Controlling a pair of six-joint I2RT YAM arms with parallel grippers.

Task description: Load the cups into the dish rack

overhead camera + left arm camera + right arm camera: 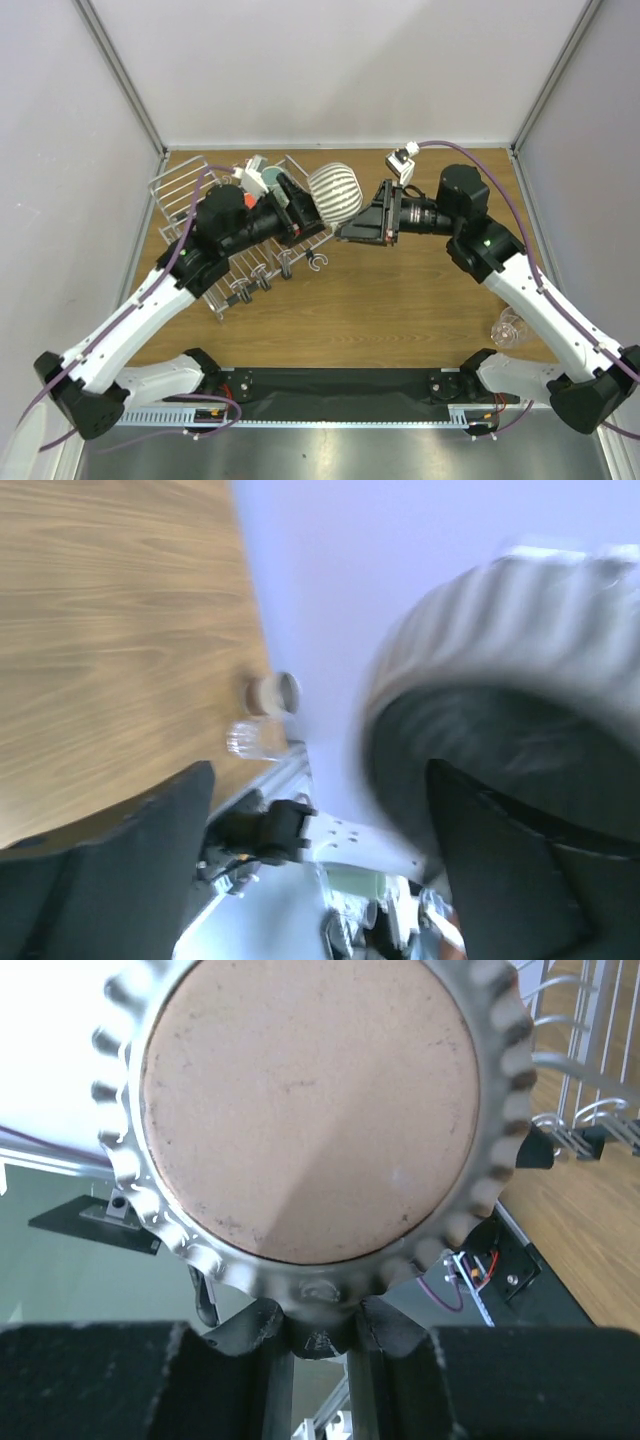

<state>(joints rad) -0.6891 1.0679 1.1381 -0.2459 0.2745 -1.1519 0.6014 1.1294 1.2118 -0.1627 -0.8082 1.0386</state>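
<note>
The white ribbed mug [333,192] hangs in the air just right of the dish rack [190,185]. My right gripper [347,228] is shut on its handle. In the right wrist view the mug's brown base [305,1100] faces the camera, with my gripper [318,1332] clamped on the handle below it. My left gripper [305,212] is open right beside the mug. In the left wrist view the blurred mug [500,660] shows its dark inside past the spread gripper [320,790]. A clear glass [508,328] lies at the right table edge.
The left wrist view shows the clear glass [255,738] and a second clear glass [273,692] close together at the table edge. Red and teal items [262,185] sit at the top of the rack. Rack rods [590,1070] show in the right wrist view. Walls enclose the table.
</note>
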